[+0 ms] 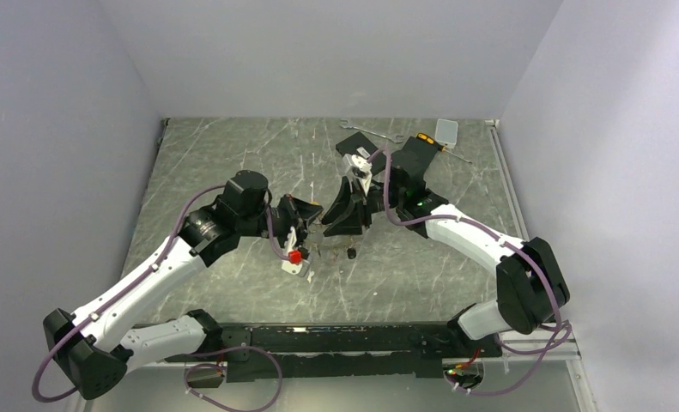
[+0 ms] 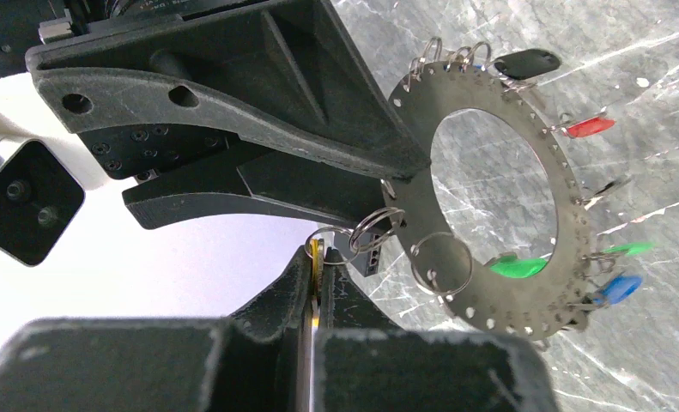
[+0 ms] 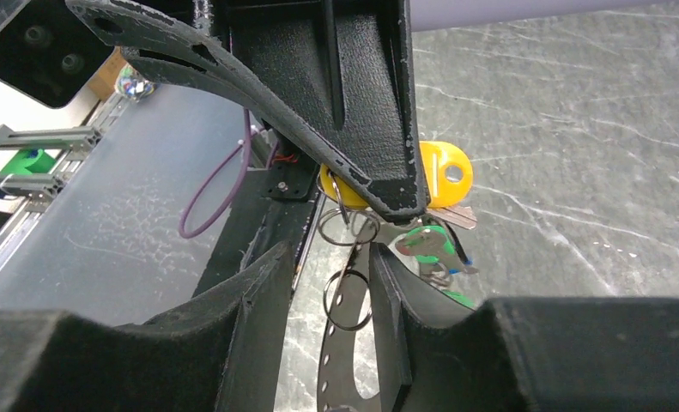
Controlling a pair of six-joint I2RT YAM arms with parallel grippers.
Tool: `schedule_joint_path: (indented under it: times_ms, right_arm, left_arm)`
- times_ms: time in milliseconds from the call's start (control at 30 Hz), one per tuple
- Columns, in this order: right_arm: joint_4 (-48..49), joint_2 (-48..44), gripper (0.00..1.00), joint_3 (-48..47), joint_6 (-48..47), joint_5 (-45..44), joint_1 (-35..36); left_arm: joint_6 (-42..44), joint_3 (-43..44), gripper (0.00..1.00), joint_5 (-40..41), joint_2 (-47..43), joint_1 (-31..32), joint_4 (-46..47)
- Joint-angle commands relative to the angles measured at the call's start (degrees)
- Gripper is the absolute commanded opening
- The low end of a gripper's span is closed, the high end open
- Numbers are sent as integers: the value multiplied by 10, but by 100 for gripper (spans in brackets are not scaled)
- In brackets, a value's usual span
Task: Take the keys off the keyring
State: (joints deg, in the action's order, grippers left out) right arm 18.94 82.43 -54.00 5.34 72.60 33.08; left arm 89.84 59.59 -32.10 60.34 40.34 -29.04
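Observation:
The keyring is a flat dark perforated hoop hanging above the table. It carries black, red, green and blue keys on small split rings. My left gripper is shut on a yellow key that is linked by split rings to the hoop's left edge. My right gripper is open. The hoop's band passes between its fingers and lies against the right one. The two grippers meet mid-table in the top view, left and right.
A silver wrench, a black flat box, a pale translucent case and an orange-black item lie at the back. The black key hangs from the hoop below the grippers. Walls close in on three sides.

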Motion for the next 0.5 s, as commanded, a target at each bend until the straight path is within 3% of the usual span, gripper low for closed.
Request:
schedule_joint_path:
  times_ms: [0, 167, 467]
  right_arm:
    - [-49, -21, 42, -28, -46, 30, -5]
    - [-78, -22, 44, -49, -62, 29, -17]
    - [77, -9, 42, -16, 49, 28, -31]
  left_arm:
    - [56, -13, 0, -34, -29, 3, 44]
    - [74, -15, 0, -42, -33, 2, 42]
    - [82, -18, 0, -55, -39, 3, 55]
